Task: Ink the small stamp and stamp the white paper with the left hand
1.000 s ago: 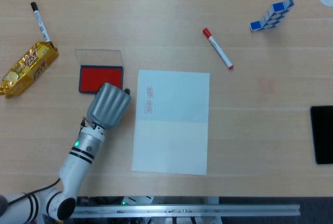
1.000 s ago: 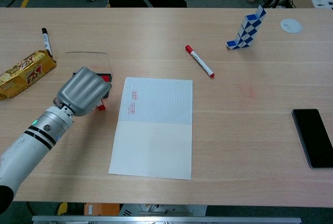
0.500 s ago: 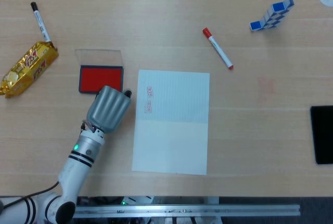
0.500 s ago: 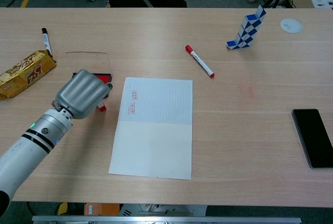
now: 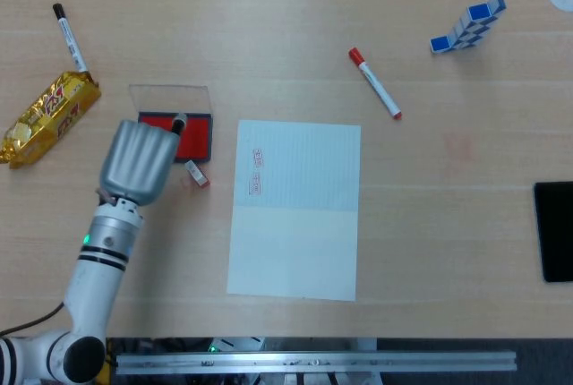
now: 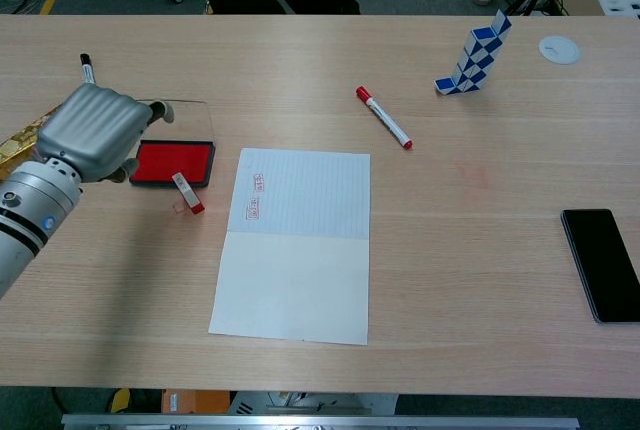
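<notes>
White paper [image 5: 295, 208] carries two red stamp marks [image 5: 256, 172] by its left edge. Left hand [image 5: 139, 160] left of the paper, covering part of the red ink pad [image 5: 190, 137]; finger state unclear, seen from behind. One small stamp [image 5: 196, 174] stands free between pad and paper. Two markers, one phone [image 6: 602, 264] cut off.

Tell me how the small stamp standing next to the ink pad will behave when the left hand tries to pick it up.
The small stamp stands upright on the table, so it could probably tip over. It looks tiny beside the left hand, so likely light, and it may skid or spin if nudged. Its upright stance probably leaves its sides free to pinch.
</notes>
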